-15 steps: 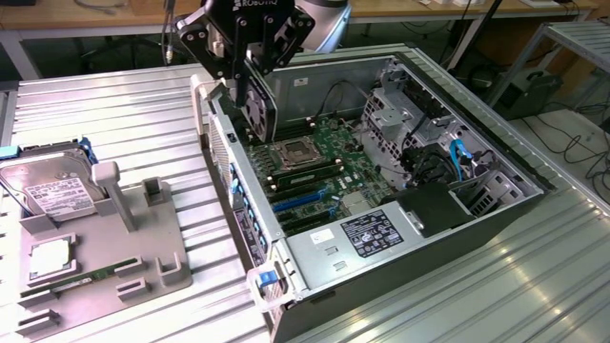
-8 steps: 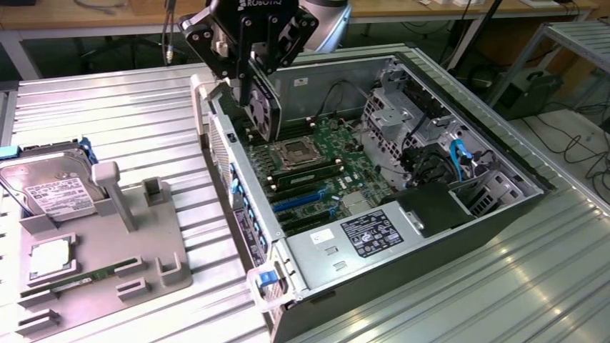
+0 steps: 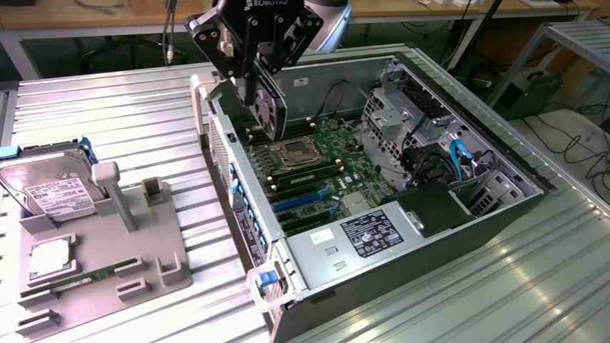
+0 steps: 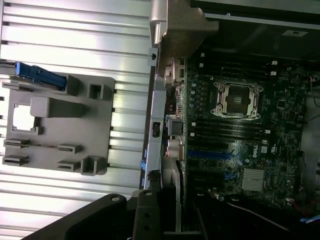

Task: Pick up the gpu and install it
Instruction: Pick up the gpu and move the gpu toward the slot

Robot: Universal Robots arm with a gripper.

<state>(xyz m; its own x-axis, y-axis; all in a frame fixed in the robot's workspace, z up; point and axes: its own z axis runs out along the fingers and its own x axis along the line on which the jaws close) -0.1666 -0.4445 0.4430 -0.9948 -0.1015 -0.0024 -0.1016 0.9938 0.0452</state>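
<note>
The gripper [image 3: 256,77], clamped on the gpu [image 3: 271,108] at the exterior view's upper centre, risks clipping the case wall [image 3: 219,143] or missing the blue slots [image 3: 297,201] if the card tilts.

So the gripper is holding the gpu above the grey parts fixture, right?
Not quite. The gripper is holding the gpu above the open computer case, over its motherboard, as the exterior view shows.
</note>
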